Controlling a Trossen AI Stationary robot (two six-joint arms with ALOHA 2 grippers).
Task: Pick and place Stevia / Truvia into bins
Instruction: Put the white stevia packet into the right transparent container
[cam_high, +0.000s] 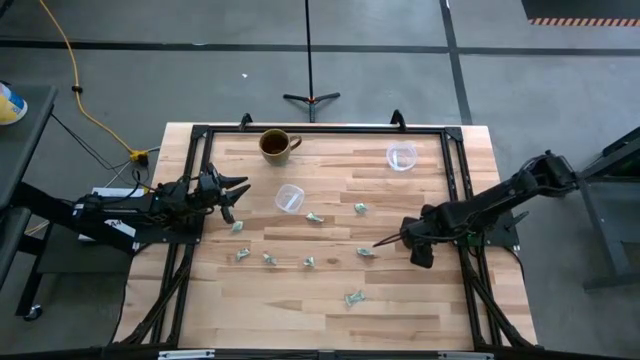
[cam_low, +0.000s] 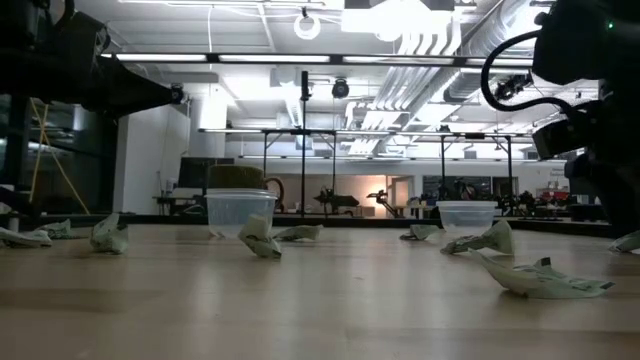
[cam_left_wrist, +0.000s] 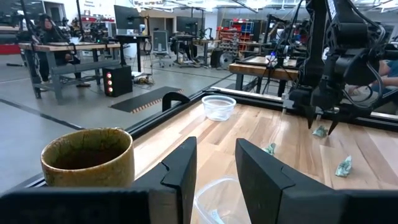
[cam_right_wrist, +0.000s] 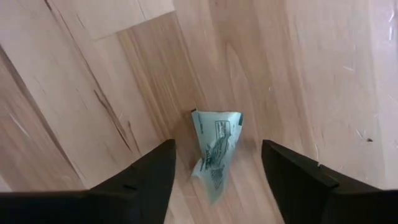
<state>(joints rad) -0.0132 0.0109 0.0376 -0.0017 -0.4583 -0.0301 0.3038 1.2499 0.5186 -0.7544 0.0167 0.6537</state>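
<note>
I am holding my right gripper (cam_right_wrist: 214, 171) wide apart over one packet (cam_right_wrist: 216, 152), its dark fingers (cam_right_wrist: 146, 177) straddling the paper without touching it; seen from above, this packet (cam_high: 365, 252) is lying at about 3 o'clock from the table's (cam_high: 400, 310) middle. The other packets are scattered across the wood: one (cam_high: 354, 297) toward 5 o'clock, a few along a line toward 8 and 9 o'clock, and two near the centre by the near cup (cam_high: 289, 198). The far cup (cam_high: 401, 156) is sitting toward 1 o'clock, and the mug (cam_high: 276, 145) toward 11 o'clock. My left gripper (cam_high: 232, 195) is waiting at 9 o'clock with its fingers (cam_left_wrist: 180, 174) narrowly parted and holding nothing. I am judging the packet to be nearly weightless, soft and crumpled, so it will likely flatten or skid if I press one side first. I am planning to close on the raised middle fold, where the paper stands up off the wood, rather than on a flat corner. There is fine green print on the packet's face, but I cannot read any brand or wording from it.
</note>
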